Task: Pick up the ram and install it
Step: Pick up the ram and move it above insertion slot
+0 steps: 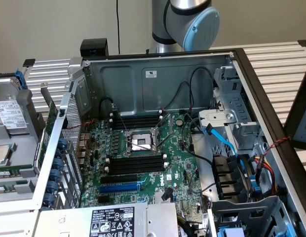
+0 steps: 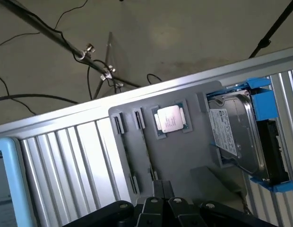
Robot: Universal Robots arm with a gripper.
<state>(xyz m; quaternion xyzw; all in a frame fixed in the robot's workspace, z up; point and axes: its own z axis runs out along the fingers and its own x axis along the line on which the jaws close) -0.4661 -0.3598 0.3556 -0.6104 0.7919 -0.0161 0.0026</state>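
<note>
The ram (image 2: 147, 151), apparently the thin strip on edge in the grey tray (image 2: 184, 161), sits near the tightly closed gripper (image 2: 160, 187); a clean pick needs its jaws squared across the stick's middle.

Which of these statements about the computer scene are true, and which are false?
1. The gripper is shut. True.
2. A CPU lies in the grey tray. True.
3. The hard drive sits in a red bracket. False: its bracket is blue.
4. The case is closed. False: it is open, showing the motherboard.
5. The expansion slot on the motherboard is blue. True.
</note>
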